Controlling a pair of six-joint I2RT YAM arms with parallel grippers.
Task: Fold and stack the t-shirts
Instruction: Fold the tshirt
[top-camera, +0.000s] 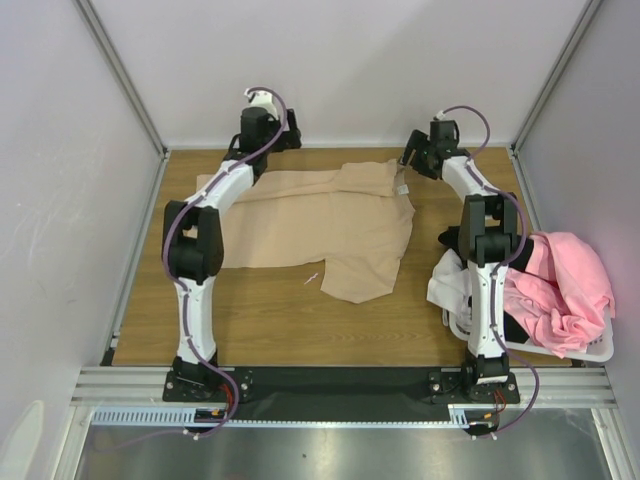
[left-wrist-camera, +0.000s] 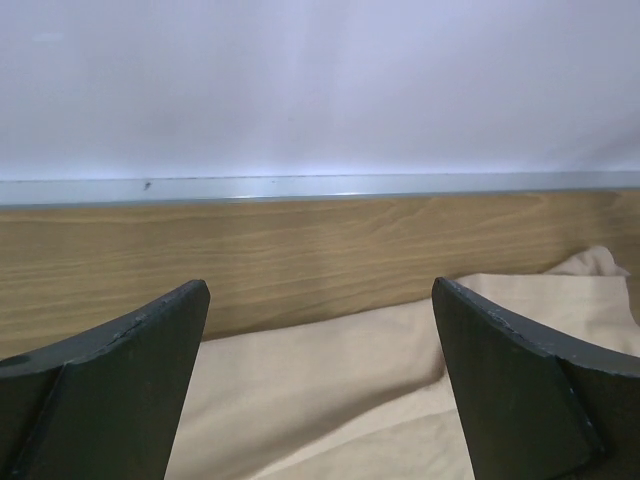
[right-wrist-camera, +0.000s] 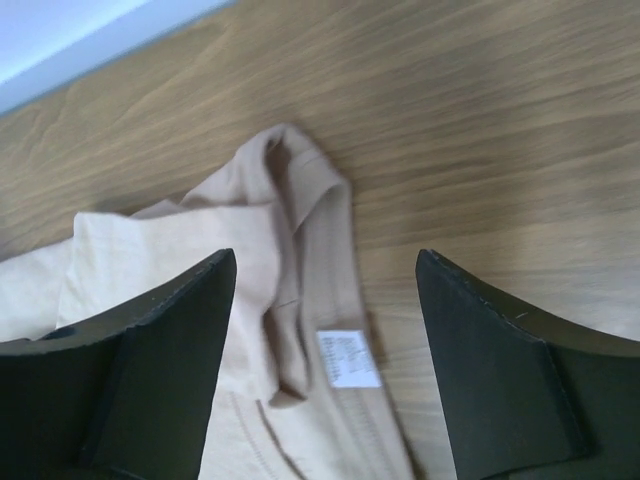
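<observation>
Bolted along the bottom edge of the overhead view, the arm bases (top-camera: 200, 385) sit closest to the lens, and both arms reach to the far side of the bench (top-camera: 250, 320).

At upper left of centre, the left end effector (left-wrist-camera: 320, 300) has its fingers wide apart with nothing between them. It points at the back wall. Just below it is the far edge of the tan t-shirt (top-camera: 330, 225), which lies spread mid-bench with its long axis running left to right.

The shirt's bunched upper-right corner carries a white label (right-wrist-camera: 348, 358). It lies directly under the right end effector (right-wrist-camera: 325, 265), whose fingers stand apart on either side of a raised fold, clamped on nothing. I judge the right arm nearer for that corner.

At lower right, a white basket (top-camera: 590, 350) holds a pink t-shirt (top-camera: 565, 285). The right arm partly hides the white and black cloth beside it.
</observation>
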